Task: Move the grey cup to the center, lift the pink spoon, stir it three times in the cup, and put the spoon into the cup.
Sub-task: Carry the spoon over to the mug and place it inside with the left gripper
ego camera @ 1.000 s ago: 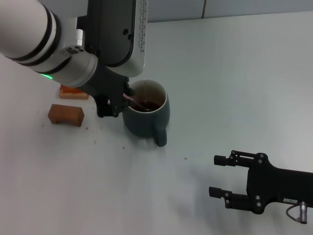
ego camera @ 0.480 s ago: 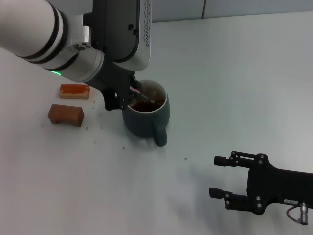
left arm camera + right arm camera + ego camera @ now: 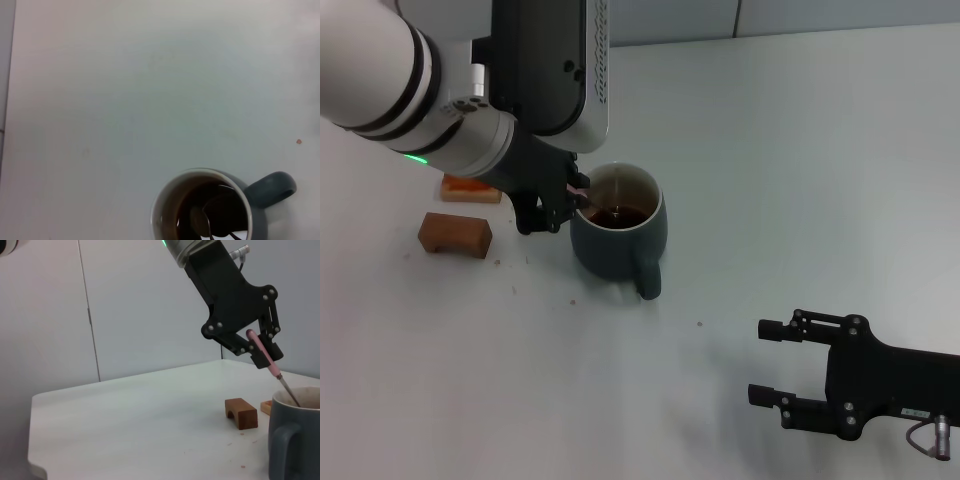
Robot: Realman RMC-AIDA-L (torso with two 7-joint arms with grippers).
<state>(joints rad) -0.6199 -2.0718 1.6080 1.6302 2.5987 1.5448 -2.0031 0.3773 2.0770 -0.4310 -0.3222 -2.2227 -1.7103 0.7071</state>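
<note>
A broad, pale white table (image 3: 800, 180) with a smooth matte top fills almost the whole head view, with a few tiny dark specks scattered on it. Soft, even light falls on it, leaving only faint shadows. Along the table's far edge runs a grey-blue panelled wall (image 3: 790, 15), split by a thin vertical seam. In the right wrist view the same plain wall (image 3: 135, 305) rises behind the table's rounded corner (image 3: 37, 400), again marked by one vertical joint.

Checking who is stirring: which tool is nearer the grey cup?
Left. The left tool holds the pink spoon over the grey cup; the right tool sits well away.
</note>
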